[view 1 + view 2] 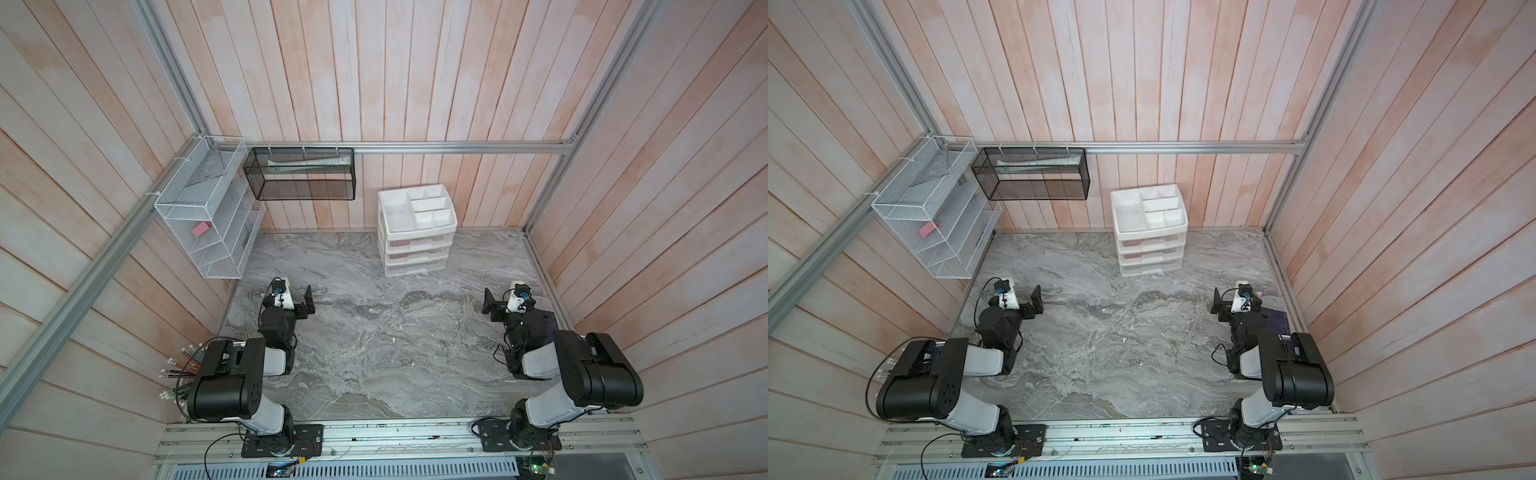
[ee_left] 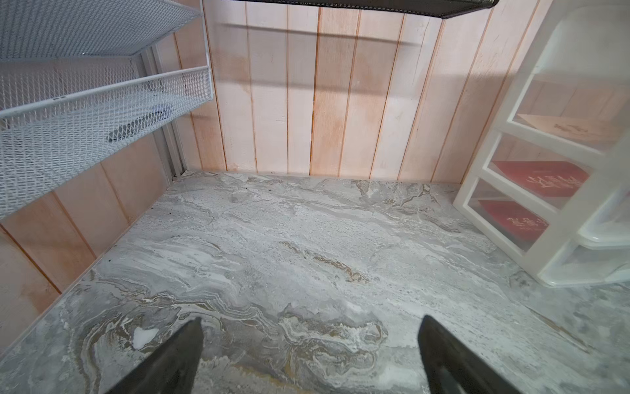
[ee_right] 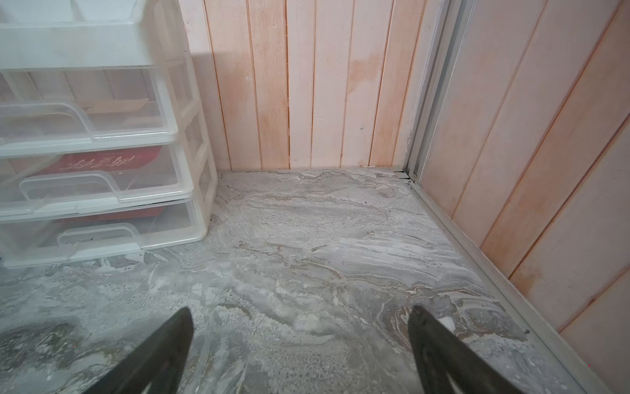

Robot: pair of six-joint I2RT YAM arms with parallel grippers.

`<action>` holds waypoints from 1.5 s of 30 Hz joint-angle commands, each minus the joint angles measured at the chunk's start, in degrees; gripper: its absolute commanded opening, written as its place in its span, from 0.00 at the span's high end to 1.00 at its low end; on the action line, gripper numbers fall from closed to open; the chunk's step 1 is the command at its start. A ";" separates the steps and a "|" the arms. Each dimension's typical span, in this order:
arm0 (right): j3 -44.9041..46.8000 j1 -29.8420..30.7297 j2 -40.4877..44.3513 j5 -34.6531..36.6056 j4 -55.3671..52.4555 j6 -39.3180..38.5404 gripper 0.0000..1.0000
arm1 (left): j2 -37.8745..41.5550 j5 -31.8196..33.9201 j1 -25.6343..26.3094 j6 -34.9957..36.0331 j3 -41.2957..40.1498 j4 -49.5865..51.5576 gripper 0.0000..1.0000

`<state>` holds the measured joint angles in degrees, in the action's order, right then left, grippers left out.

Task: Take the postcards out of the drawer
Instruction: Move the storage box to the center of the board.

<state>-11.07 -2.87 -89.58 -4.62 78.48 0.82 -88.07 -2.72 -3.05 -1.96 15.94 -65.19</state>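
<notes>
From the left wrist, the left end effector [image 2: 310,320] stood with its two dark fingers spread wide and nothing between them, above the grey marbled surface [image 2: 272,238]. The white drawer unit [image 2: 545,136] stood off to one side, and the postcards lay inside it, one to a drawer. The beige postcard [image 2: 562,126] was in the top drawer, the upper red postcard [image 2: 542,177] in the middle one and the lower red postcard [image 2: 511,218] in the bottom one. A white mesh shelf [image 2: 85,112] hung on the side wall, and the rim of a black mesh basket [image 2: 375,5] showed above.

From the right wrist, the right end effector [image 3: 300,312] was likewise fully apart and empty over the bare surface. All three clear drawers were pushed in. The beige postcard [image 3: 116,104] and both red ones [image 3: 102,163] [image 3: 112,213] showed through their fronts.

In both top views the drawer unit [image 1: 415,232] [image 1: 1148,232] sat against the back wall, a little right of centre, with both arms drawn back at either side, well apart from it. Red showed only faintly through the drawer fronts. A dark booklet [image 1: 544,320] lay on the surface, partly under the right arm.
</notes>
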 commanded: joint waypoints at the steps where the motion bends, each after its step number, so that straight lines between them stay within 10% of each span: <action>1: 0.35 0.07 -0.04 -0.39 1.47 -0.29 0.02 | -0.54 0.35 -0.03 -0.41 -0.34 -0.73 0.00; 31: 3.62 0.46 2.36 5.65 5.80 1.36 0.02 | 2.70 -0.79 -0.03 0.31 -0.56 1.50 0.00; 45: -16.19 1.29 22.90 3.54 -33.29 7.81 0.02 | 26.13 6.72 7.62 -9.73 16.66 37.34 0.00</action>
<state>-21.15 -1.89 -68.23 1.21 56.90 5.37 -63.24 2.22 2.39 -8.99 28.86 -36.45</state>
